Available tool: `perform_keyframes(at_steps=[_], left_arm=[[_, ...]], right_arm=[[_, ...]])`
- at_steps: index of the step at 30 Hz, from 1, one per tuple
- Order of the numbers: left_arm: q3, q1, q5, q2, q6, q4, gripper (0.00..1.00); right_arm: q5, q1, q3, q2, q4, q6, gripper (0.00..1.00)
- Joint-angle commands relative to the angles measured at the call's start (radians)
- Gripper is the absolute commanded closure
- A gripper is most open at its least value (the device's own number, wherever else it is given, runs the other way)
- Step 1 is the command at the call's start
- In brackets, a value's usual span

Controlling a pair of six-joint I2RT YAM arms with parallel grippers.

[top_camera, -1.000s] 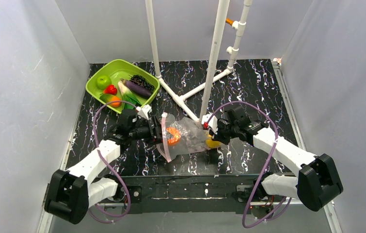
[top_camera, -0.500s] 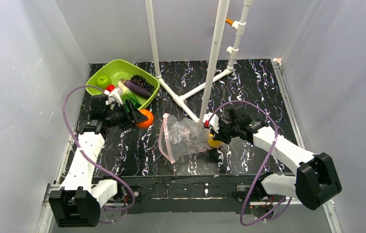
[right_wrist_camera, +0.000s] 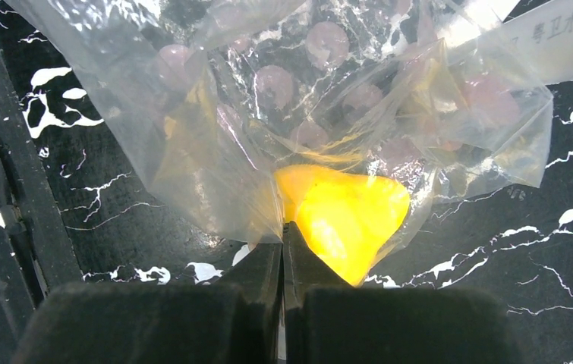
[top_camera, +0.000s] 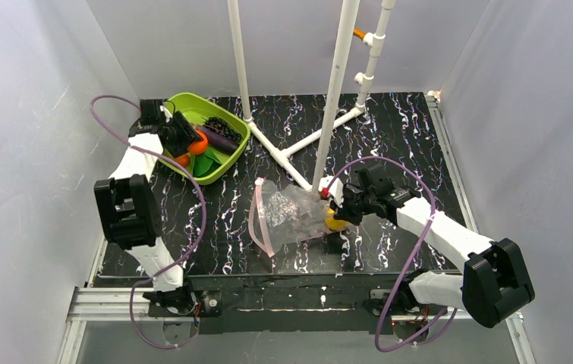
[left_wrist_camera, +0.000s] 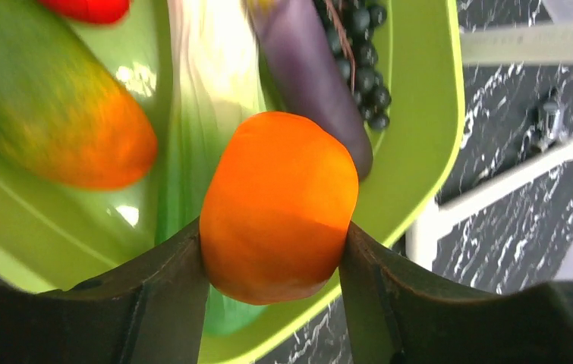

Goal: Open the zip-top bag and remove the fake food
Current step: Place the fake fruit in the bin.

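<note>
The clear zip-top bag (top_camera: pixel 287 212) lies on the black table, its pink zip strip (top_camera: pixel 256 216) at the left and open. A yellow lemon (right_wrist_camera: pixel 344 216) still sits inside the bag (right_wrist_camera: pixel 268 98), at its closed end. My right gripper (right_wrist_camera: pixel 283 225) is shut on the bag's plastic beside the lemon (top_camera: pixel 334 224). My left gripper (left_wrist_camera: pixel 272 227) is opening around an orange (left_wrist_camera: pixel 279 205) over the lime-green tray (top_camera: pixel 228 155). In the tray (left_wrist_camera: pixel 420 152) lie the purple eggplant (left_wrist_camera: pixel 306 68), dark grapes (left_wrist_camera: pixel 363 53), a leafy vegetable (left_wrist_camera: pixel 215 76), another orange fruit (left_wrist_camera: pixel 63 129) and a red piece (left_wrist_camera: pixel 89 9).
A white pipe frame (top_camera: pixel 336 91) stands behind the bag, its base bars (top_camera: pixel 298 144) running across the table between tray and bag. Grey walls close in on the left, right and back.
My left arm has carried the orange from the bag's mouth back and left to above the tray. The right gripper and the bag have stayed put.
</note>
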Motion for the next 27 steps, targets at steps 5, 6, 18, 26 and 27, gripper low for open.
perform_keyframes(at_steps=[5, 6, 18, 26, 27], left_arm=[[0.206, 0.024, -0.05, 0.019, 0.042, -0.088, 0.11], [0.192, 0.024, -0.039, -0.013, 0.045, -0.069, 0.03], [-0.364, 0.058, 0.515, -0.481, -0.087, 0.114, 0.03], [-0.549, -0.177, 0.403, -0.8, 0.03, -0.185, 0.4], [-0.57, -0.202, 0.396, -0.812, 0.017, -0.19, 0.44]], right_arm=[[-0.041, -0.015, 0.024, 0.005, -0.018, -0.001, 0.91], [-0.05, -0.016, 0.025, 0.004, -0.021, -0.001, 0.87], [-0.182, -0.041, 0.047, -0.014, -0.074, 0.008, 0.65], [-0.197, -0.056, 0.047, -0.019, -0.083, 0.004, 0.6], [-0.199, -0.058, 0.047, -0.021, -0.082, 0.002, 0.58]])
